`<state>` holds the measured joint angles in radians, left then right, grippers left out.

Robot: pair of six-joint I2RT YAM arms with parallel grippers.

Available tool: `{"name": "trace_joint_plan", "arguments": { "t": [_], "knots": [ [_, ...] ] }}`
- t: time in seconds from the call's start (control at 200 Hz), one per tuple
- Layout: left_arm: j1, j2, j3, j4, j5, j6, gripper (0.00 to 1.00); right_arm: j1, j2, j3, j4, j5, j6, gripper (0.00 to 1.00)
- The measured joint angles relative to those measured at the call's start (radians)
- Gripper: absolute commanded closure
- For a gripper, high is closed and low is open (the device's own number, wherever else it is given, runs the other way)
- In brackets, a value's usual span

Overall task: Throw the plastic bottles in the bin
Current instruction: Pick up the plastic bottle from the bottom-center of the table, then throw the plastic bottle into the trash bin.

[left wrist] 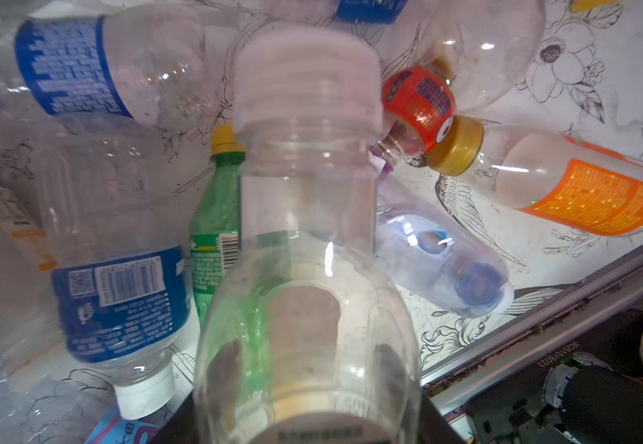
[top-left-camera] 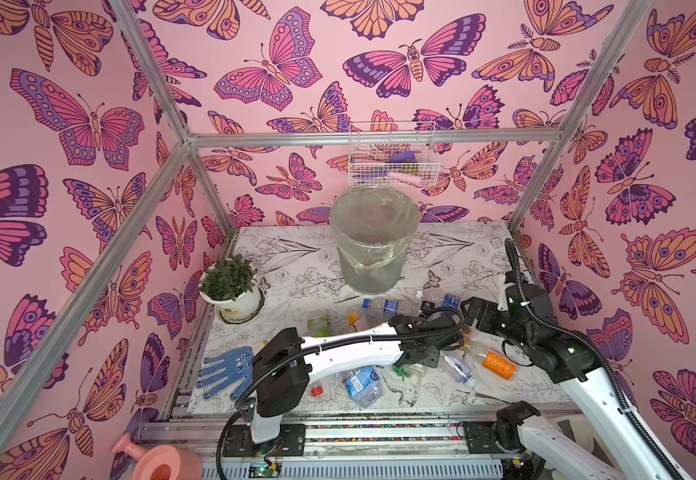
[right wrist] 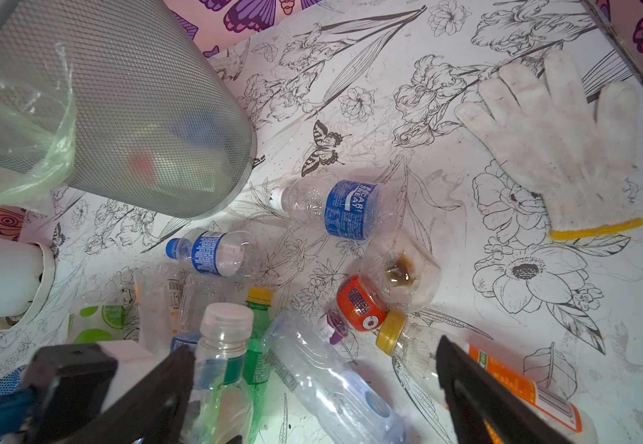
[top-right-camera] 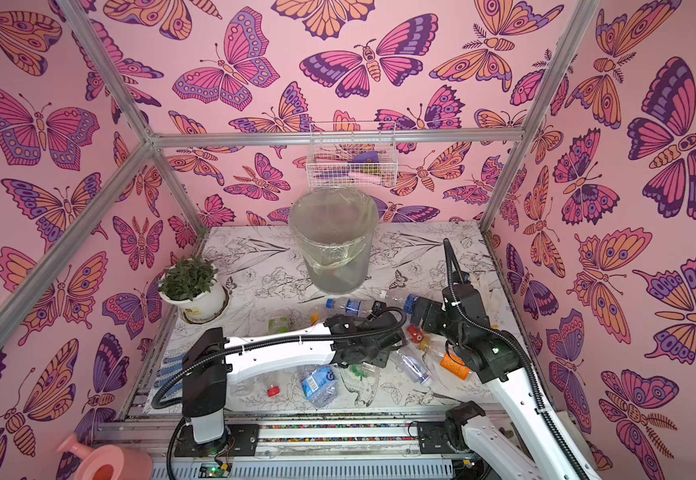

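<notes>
My left gripper [left wrist: 308, 373] is shut on a clear plastic bottle with a white cap [left wrist: 304, 230]; its dark pads [left wrist: 389, 369] show through the bottle's sides. That bottle [right wrist: 223, 346] is held up in the air above the pile, under the left wrist [top-left-camera: 421, 353]. Several plastic bottles lie below it: an orange-label one [top-left-camera: 498, 365], a red-label one [right wrist: 358, 303], a green one [left wrist: 216, 230], a long clear one [right wrist: 331, 380], blue-label ones [right wrist: 350, 209] [right wrist: 212, 251]. My right gripper [right wrist: 312, 384] hangs open above the long clear bottle. The bin [top-left-camera: 373, 237] stands behind the pile.
A potted plant [top-left-camera: 231, 291] stands at the left, a blue dotted glove [top-left-camera: 225, 372] near the front left, a white glove [right wrist: 554, 142] at the right. A wire basket [top-left-camera: 392, 156] hangs on the back wall. A crushed blue-label bottle [top-left-camera: 362, 384] and red cap [top-left-camera: 317, 390] lie in front.
</notes>
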<state>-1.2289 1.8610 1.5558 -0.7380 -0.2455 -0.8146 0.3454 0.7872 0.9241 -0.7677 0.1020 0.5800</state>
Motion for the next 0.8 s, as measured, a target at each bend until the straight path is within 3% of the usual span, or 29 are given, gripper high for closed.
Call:
{"name": "trace_joint_plan", "arguments": {
  "t": [0.496, 0.801],
  "knots": [
    [0.006, -0.122, 0.023, -0.033, -0.098, 0.056, 0.68, 0.000, 0.000, -0.026, 0.015, -0.037, 0.016, 0.01],
    [0.007, -0.211, 0.087, -0.046, -0.174, 0.161, 0.74, 0.000, 0.000, -0.043, 0.033, -0.079, 0.019, 0.01]
  ]
}}
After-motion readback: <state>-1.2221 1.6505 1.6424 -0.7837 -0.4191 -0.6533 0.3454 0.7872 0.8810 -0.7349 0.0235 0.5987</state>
